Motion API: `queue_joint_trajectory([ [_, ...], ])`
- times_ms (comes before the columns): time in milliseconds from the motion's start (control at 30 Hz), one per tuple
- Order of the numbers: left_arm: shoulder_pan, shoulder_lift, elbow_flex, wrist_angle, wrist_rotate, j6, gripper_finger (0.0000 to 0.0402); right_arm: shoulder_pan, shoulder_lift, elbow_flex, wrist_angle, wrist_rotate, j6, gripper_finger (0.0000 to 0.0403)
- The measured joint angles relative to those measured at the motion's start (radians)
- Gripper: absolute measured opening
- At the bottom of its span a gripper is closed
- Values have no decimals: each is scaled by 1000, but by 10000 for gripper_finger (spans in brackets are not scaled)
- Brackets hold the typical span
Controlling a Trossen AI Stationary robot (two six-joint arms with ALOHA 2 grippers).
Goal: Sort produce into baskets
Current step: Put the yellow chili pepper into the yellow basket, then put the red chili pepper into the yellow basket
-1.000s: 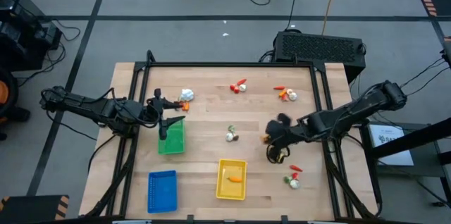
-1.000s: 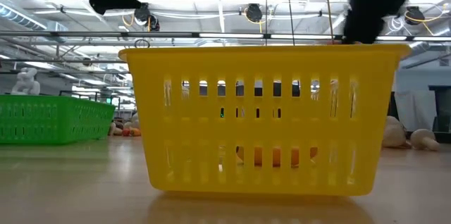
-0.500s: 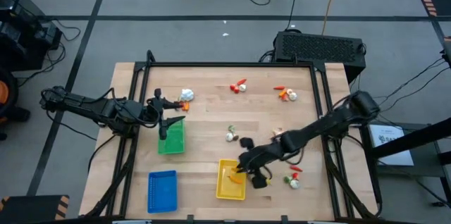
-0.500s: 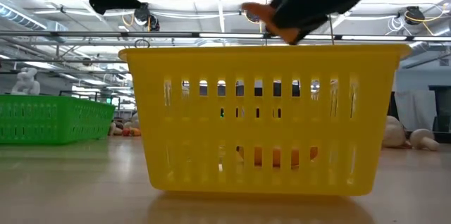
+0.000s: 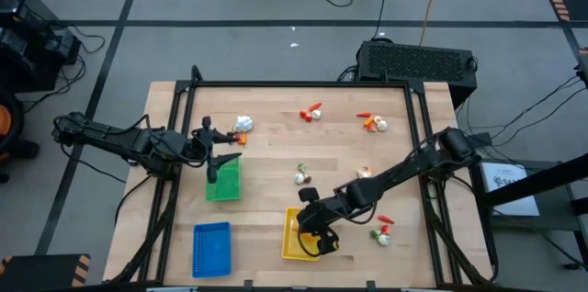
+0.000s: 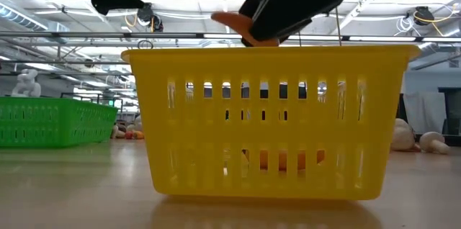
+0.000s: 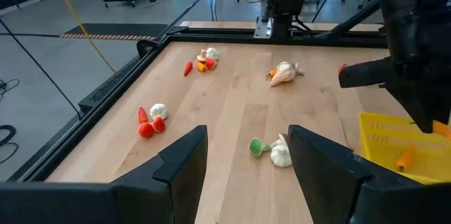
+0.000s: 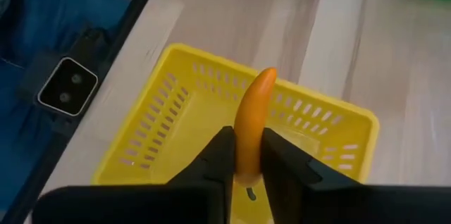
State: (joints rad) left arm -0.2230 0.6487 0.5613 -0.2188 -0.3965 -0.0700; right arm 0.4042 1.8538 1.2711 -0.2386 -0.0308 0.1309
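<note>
My right gripper (image 5: 313,230) hovers over the yellow basket (image 5: 292,248), shut on an orange carrot (image 8: 252,118). The carrot's tip shows just above the basket's rim in the low view (image 6: 229,21). Another carrot (image 6: 281,159) lies on the basket's floor. My left gripper (image 7: 246,175) is open and empty above the far end of the green basket (image 5: 223,182). The blue basket (image 5: 211,248) stands at the near left. Loose produce lies on the table: a white bulb (image 5: 300,177) and red-and-white pieces (image 5: 312,113). My right gripper pinches the carrot's thick end (image 8: 246,166) between its two fingers. The carrot lies along the fingers and sticks out past their tips. The fingers come slanting down from the table's right. The carrot is lifted clear, above the yellow basket's opening.
More produce lies at the far right (image 5: 373,124), at the near right (image 5: 382,232) and beside my left gripper (image 5: 243,125). A black metal frame (image 5: 303,85) runs around the table top. Bare wood lies between the baskets and the far produce.
My right gripper has carried the carrot from the table's right middle toward the left and near edge. It now hangs over the yellow basket, and the carrot is still in its fingers.
</note>
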Motion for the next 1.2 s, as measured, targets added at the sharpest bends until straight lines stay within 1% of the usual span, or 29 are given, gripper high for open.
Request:
queue_joint_trajectory([
  [200, 0, 0, 0, 0, 0, 0, 205, 1, 0, 0, -16, 2, 17, 97],
  [367, 0, 0, 0, 0, 0, 0, 205, 1, -12, -1, -66, 2, 14, 111],
  [533, 0, 0, 0, 1, 0, 0, 205, -24, -95, -1, -105, 4, -2, 111],
  [700, 0, 0, 0, 0, 0, 0, 205, -87, -234, -1, -234, 12, -40, 111],
  [767, 0, 0, 0, 0, 0, 0, 205, -126, -287, 0, -322, 55, -40, 111],
  [833, 0, 0, 0, 0, 0, -1, 205, -176, -326, -1, -422, 124, -46, 111],
  [933, 0, 0, 0, 1, 0, -1, 205, -281, -361, -1, -551, 202, -42, 111],
  [1100, 0, 0, 0, 1, 0, -1, 205, -478, -361, -1, -663, 212, -83, 114],
  [1200, 0, 0, 0, 0, 0, -1, 205, -606, -345, -4, -723, 196, -113, 126],
])
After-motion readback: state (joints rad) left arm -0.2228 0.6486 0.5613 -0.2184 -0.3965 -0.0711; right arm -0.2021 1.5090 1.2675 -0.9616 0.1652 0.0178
